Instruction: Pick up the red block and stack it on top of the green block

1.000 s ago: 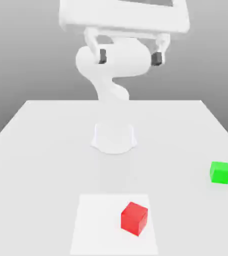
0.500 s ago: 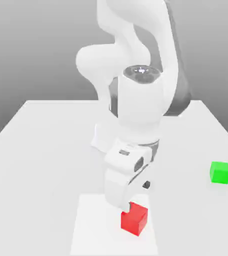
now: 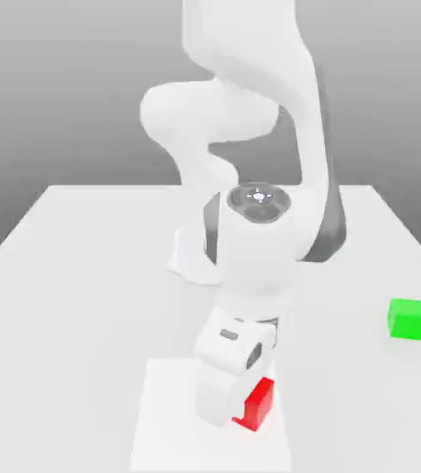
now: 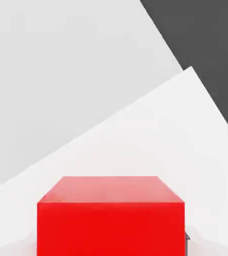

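The red block [image 3: 259, 404] sits on a white square patch [image 3: 163, 420] near the table's front, mostly covered by my hand in the exterior view. My gripper [image 3: 237, 406] is lowered around it and shut on it. In the hand view the red block [image 4: 111, 220] looms close between the fingers, and a dark pad [image 4: 187, 241] touches its side. It still rests on the patch. The green block [image 3: 406, 319] stands alone on the table at the exterior view's right, well apart from the gripper.
The arm's white base [image 3: 188, 257] stands at the table's middle back. The grey table [image 3: 76, 296] stretches wide to the exterior view's left, with its edges at both sides. Bare table lies between the red and green blocks.
The hand came down from high above the table to the red block, and the fingers closed from open onto its sides. Neither block has moved.
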You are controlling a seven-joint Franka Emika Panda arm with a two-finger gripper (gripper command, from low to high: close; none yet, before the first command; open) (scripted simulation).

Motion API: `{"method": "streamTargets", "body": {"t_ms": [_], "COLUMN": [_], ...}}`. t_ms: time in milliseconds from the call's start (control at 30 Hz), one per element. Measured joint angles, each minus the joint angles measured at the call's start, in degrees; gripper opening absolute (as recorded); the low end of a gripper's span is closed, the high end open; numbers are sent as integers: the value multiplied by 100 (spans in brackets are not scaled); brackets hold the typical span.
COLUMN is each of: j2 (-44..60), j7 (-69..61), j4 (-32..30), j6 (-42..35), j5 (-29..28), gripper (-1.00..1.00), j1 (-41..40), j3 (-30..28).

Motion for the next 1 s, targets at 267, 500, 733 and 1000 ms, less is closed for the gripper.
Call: {"method": "streamTargets", "body": {"t_ms": [267, 500, 733, 1000], "j2": [-708, -998, -1295, -160], "j7": [-820, -2046, -3313, -3177], "j4": [-155, -257, -358, -330], "j6": [-555, -745, -933, 154], "j5": [-222, -207, -134, -762], "gripper": [-100, -100, -100, 100], "j1": [904, 2005, 3200, 3485], "j3": [573, 1167, 1653, 1518]}}
